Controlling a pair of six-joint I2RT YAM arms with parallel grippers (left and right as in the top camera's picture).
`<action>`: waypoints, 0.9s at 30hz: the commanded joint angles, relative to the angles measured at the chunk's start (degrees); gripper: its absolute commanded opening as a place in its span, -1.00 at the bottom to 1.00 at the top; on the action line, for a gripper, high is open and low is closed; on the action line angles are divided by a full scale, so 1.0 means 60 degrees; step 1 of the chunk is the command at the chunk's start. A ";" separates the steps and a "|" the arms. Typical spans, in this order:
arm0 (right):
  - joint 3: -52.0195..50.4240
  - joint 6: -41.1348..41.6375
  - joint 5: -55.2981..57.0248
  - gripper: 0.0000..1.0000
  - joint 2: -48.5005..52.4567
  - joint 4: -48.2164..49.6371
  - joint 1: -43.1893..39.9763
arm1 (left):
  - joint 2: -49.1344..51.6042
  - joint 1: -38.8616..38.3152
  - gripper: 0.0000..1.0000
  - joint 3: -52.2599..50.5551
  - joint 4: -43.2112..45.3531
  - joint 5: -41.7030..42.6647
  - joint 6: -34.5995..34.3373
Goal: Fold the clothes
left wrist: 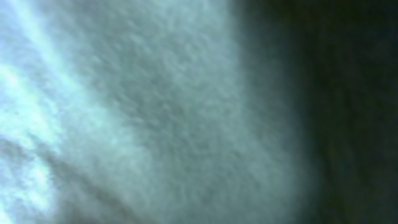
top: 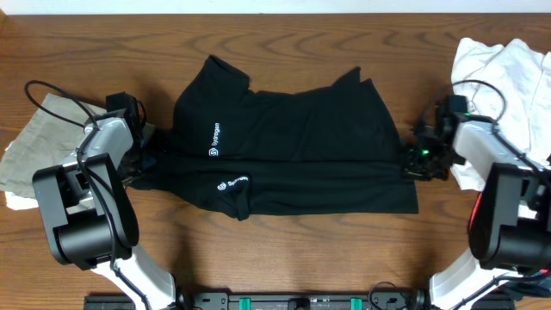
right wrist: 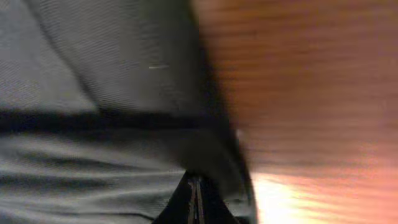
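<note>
The black shirt (top: 293,146) lies spread across the middle of the table, its lower part folded up, with two small white logos showing. My left gripper (top: 148,153) is at its left edge, the fingers hidden. In the left wrist view blurred grey fabric (left wrist: 155,112) fills the frame and no jaws show. My right gripper (top: 411,162) is at the shirt's right edge. In the right wrist view its fingers (right wrist: 194,199) are pressed together on the shirt fabric (right wrist: 93,74).
A khaki garment (top: 34,142) lies at the left edge beside the left arm. A white garment (top: 508,65) is heaped at the back right behind the right arm. Bare wooden table (top: 293,250) runs along the front.
</note>
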 commanded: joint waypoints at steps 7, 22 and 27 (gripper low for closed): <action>0.0459 0.0164 0.0047 -0.97 -0.0142 -0.0357 -0.0492 | 0.0331 -0.0412 -0.71 -0.0288 0.0000 0.3056 0.1020; 0.3483 -0.0630 -0.1381 -0.56 -0.0634 0.1056 0.1246 | 0.0331 -0.0889 -0.71 -0.0288 0.0004 0.3315 0.1188; 0.3486 -0.0619 -0.1876 -0.42 0.0998 0.2881 0.1504 | 0.0331 -0.0889 -0.71 -0.0288 0.0007 0.3319 0.1188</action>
